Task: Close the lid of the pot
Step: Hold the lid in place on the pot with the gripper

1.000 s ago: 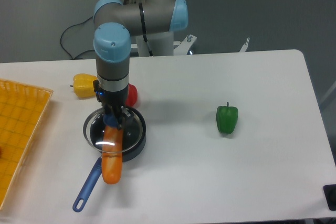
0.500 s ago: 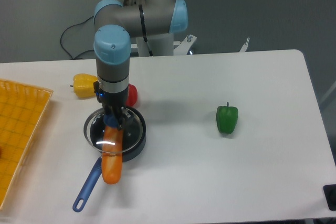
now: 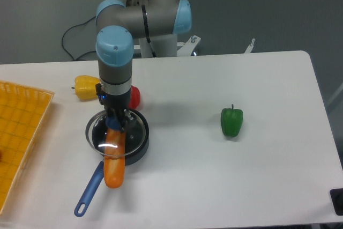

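Gripper sat low over the pot lid, which hung just above the pot (fingers' spread unreadable); orange carrot lay across its near rim.

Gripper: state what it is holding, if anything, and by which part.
The gripper is down at the centre of the pot lid over the pot, around the knob. It is holding the lid there, just above the pot.
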Motion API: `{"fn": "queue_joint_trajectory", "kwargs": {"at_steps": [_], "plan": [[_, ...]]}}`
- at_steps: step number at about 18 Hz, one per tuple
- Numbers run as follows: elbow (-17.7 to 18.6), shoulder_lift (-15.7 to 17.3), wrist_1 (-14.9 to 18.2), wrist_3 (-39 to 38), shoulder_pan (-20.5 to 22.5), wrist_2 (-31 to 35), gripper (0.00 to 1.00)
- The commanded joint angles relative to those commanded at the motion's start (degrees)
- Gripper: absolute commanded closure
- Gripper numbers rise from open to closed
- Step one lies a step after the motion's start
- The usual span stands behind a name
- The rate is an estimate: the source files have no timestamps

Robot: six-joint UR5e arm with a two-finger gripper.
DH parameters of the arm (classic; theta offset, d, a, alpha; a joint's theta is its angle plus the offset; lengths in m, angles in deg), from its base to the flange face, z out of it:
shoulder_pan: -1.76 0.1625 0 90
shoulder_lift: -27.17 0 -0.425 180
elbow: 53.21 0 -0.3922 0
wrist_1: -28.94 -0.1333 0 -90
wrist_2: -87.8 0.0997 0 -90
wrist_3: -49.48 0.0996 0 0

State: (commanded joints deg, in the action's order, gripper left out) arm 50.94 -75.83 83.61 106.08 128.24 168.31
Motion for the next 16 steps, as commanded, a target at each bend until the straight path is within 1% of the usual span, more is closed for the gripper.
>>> {"fn": "queue_joint_trajectory", "kwargs": {"at_steps": [3,5,6,16], "plan": [[-0.1,-0.2,-0.3,0.3,0.0,0.0,0.58],[-0.2,-0.8,-1.8,0.3,0.0,0.0,0.58],[-0.2,-0.9,-1.9,0.3,0.0,0.0,0.58],[0.1,-0.9,-1.8,0.4,0.0,0.0,0.58]]}}
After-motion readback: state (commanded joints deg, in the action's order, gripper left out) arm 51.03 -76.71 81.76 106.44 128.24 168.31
